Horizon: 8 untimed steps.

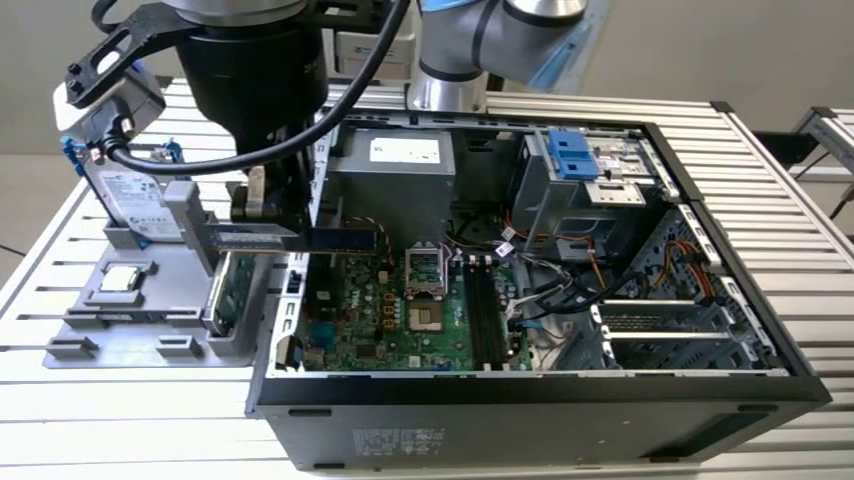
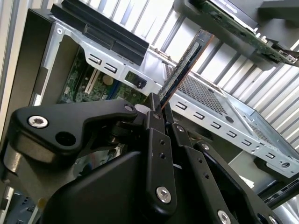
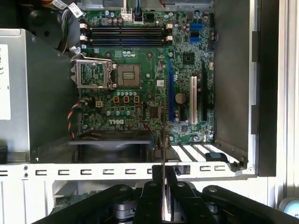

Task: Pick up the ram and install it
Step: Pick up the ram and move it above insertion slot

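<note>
My gripper (image 1: 276, 232) is shut on the ram (image 1: 334, 240), a slim blue stick held level above the open computer case's wall on the exterior view's left. In the second wrist view the ram (image 2: 184, 65) sticks out edge-on from between the black fingers (image 2: 154, 122). In the first wrist view the ram (image 3: 162, 135) is a thin line over the green motherboard (image 3: 140, 88). The black memory slots (image 3: 125, 37) lie at the board's far side from the gripper (image 3: 162, 171), beside the processor socket (image 3: 128, 74). In the exterior view the slots (image 1: 486, 320) sit at the board's right end.
A grey holder (image 1: 114, 320) on the exterior view's left carries a silver hard drive (image 1: 127, 190), a processor chip (image 1: 120, 278) and a green card (image 1: 230, 290). Inside the case stand the power supply (image 1: 394, 165), a drive cage with a blue bracket (image 1: 574, 155) and loose cables (image 1: 547, 285).
</note>
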Motion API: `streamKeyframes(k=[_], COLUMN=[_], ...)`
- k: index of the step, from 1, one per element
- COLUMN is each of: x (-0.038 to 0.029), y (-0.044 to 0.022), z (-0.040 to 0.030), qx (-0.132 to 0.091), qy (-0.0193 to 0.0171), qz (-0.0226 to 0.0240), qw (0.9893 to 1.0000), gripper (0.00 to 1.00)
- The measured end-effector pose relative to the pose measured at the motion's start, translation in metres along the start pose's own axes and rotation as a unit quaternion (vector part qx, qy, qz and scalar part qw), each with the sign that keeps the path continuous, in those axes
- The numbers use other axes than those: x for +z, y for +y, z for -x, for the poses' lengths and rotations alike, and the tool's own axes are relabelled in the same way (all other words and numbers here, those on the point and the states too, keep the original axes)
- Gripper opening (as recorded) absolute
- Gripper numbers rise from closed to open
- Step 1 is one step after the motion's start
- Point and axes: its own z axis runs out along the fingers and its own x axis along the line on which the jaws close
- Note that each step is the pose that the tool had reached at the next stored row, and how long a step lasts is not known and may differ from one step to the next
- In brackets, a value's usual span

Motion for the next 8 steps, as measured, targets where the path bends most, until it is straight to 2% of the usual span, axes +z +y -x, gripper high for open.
streamKeyframes(k=[8], x=[0.0003], y=[0.0086], z=[-0.0003], qx=[0.0], qy=[0.0], qz=[0.0], qw=[1.0], gripper=[0.0])
